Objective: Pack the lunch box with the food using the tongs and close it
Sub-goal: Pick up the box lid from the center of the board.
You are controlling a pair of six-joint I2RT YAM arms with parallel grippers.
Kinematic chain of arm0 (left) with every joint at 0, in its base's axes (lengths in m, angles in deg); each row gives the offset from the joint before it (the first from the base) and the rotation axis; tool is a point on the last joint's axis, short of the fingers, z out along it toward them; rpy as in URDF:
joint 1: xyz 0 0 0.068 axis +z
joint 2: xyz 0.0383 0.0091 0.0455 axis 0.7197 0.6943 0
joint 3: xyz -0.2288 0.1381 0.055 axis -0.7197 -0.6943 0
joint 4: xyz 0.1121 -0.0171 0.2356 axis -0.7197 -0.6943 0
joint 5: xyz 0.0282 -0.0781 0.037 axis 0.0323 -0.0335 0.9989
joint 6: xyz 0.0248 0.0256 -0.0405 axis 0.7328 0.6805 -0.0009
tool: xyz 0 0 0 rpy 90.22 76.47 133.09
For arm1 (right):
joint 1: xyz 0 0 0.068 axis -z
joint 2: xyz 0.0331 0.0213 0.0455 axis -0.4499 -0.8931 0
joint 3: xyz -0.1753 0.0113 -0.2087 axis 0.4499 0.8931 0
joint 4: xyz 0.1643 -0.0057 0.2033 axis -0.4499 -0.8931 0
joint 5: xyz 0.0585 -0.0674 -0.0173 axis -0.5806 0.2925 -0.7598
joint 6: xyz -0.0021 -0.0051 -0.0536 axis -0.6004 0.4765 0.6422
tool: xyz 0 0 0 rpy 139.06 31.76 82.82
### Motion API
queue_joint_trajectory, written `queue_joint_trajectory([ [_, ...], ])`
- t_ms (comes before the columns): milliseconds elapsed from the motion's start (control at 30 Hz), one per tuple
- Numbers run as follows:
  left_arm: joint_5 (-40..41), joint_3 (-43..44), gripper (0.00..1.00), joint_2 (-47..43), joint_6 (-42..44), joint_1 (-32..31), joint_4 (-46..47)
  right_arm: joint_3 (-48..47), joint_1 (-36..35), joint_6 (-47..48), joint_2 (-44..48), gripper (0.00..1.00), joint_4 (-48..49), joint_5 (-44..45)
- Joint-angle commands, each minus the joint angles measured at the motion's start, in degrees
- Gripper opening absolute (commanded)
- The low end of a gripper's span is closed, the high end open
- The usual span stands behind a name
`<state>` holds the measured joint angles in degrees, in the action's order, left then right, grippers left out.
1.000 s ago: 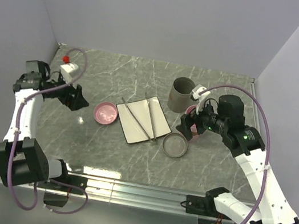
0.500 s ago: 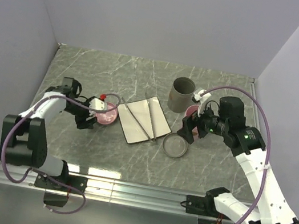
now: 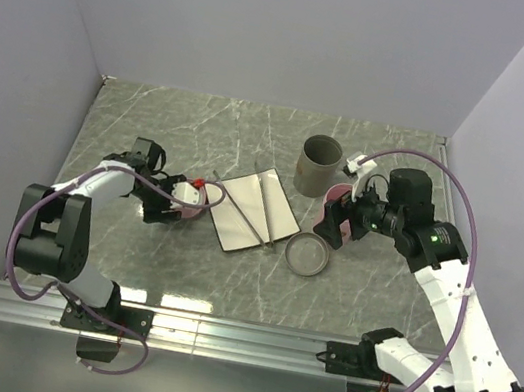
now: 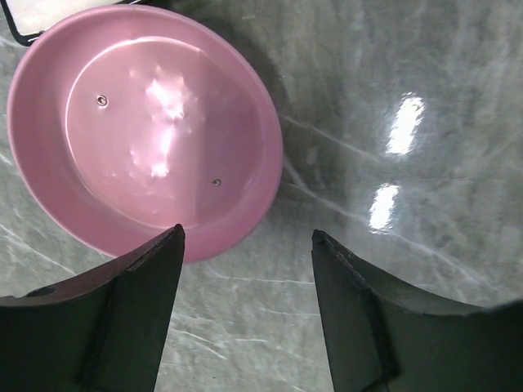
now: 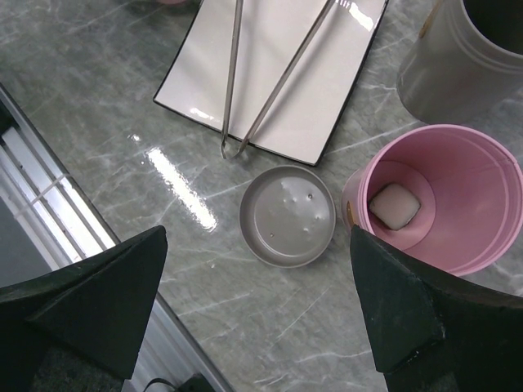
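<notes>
The lunch box is a pink round container [image 5: 458,204] with a white square piece of food [image 5: 394,205] on its floor. In the overhead view the container [image 3: 334,195] is partly under my right gripper [image 3: 339,222]. That gripper [image 5: 258,232] hangs open and wide above the table, holding nothing. The thin silver tongs [image 5: 261,90] lie in a narrow V on a white rectangular tray [image 5: 204,73]. A shallow pink lid [image 4: 147,131] lies left of the tray. My left gripper [image 4: 247,235] is open at its near rim, with part of that rim between the fingers.
A grey lid [image 5: 288,216] lies between the tray and the pink container. A grey cylindrical cup [image 3: 319,162] stands behind them. From above, the tongs [image 3: 239,210] cross the tray [image 3: 284,215] diagonally, beside the pink lid [image 3: 194,211]. Walls close the marble table on three sides.
My left arm has swung in from the far left to the pink lid, and its jaws have narrowed somewhat. The right arm has barely moved.
</notes>
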<state>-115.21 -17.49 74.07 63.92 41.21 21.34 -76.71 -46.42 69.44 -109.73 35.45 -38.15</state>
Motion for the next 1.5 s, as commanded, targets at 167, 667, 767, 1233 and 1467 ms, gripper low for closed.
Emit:
queue_joint_trajectory([
  [167, 2.75, -0.34, 0.62, 2.60, 6.51, -1.68, 1.73, -1.69, 0.61, -1.01, -0.42, 1.00, 0.39, -0.32],
  [667, 2.22, -1.48, 0.15, 1.81, 6.08, -4.23, 1.56, -3.80, 3.94, -5.13, -3.15, 1.00, 3.28, -0.67],
  [767, 0.82, -0.52, 0.06, -0.30, 4.68, -4.41, -3.70, -4.94, 6.14, -7.33, -4.55, 0.98, 4.87, -2.94],
  [1233, -38.27, 26.20, 0.00, -11.02, -32.52, -4.41, -18.25, -13.02, 9.92, -12.95, -9.56, 1.00, 10.93, -7.35],
  [1467, -46.31, 6.54, 0.00, -22.69, -100.56, -4.32, 56.74, -15.06, 11.07, -25.75, -12.81, 1.00, 18.03, -12.00],
])
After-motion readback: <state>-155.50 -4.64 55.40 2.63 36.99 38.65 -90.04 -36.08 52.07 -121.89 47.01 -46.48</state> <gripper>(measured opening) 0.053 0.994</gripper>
